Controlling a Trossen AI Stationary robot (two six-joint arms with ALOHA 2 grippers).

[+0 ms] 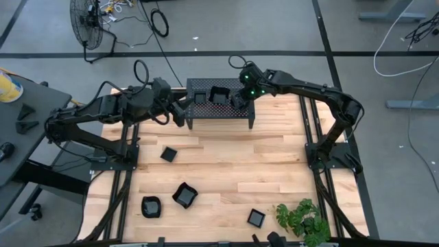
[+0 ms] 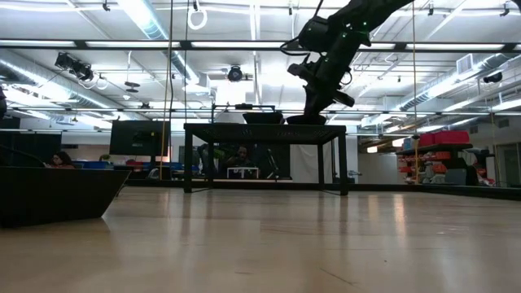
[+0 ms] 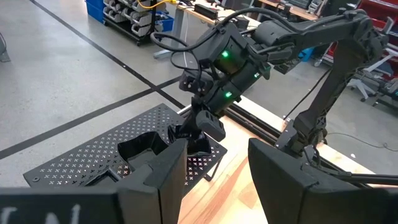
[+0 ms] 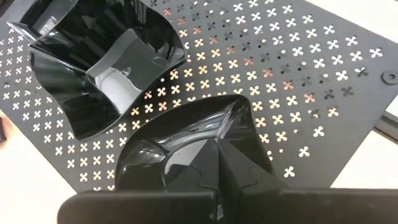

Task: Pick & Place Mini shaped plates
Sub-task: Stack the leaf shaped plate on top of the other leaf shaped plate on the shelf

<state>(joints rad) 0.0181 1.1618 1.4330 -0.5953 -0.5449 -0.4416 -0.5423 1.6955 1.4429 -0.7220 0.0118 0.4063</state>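
Resting on perforated stand [image 4: 298,93], plate [image 4: 186,149] pinched by right gripper [image 4: 217,186]

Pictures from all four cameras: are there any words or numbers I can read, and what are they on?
None can be read.
Pale marks on the left pincer mount are cut off.
The yellow container is too small to show any label.
Room signs in the low view are blurred.

Glossy black mini shaped plates [image 4: 102,65] on cross-perforated black stand [image 4: 298,81].
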